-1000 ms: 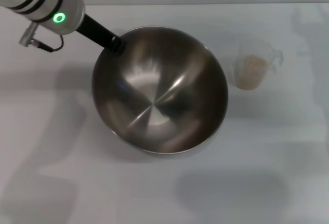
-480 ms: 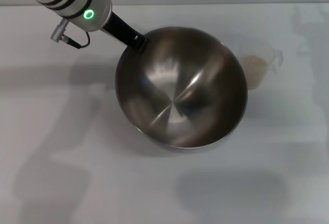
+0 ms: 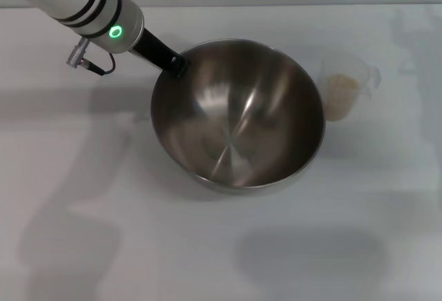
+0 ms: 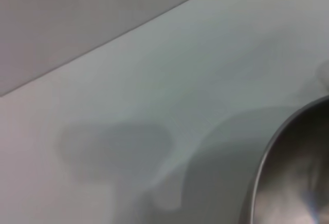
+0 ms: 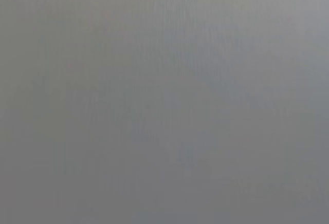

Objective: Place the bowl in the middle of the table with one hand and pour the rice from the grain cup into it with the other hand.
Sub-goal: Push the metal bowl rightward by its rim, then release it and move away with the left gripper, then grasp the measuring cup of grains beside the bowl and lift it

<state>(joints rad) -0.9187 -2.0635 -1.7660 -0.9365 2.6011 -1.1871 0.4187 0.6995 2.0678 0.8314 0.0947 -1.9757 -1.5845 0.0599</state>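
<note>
The large steel bowl is near the middle of the white table, tilted, its interior empty. My left gripper is shut on the bowl's far-left rim and holds it. A piece of the bowl's rim also shows in the left wrist view. The clear grain cup stands upright just right of the bowl, with pale rice inside. My right gripper is out of view; the right wrist view shows only plain grey.
The table's far edge runs along the top of the head view. White tabletop lies in front of the bowl and to its left.
My left arm carried the bowl to the right toward the cup, then drew back slightly left. The cup has not moved.
</note>
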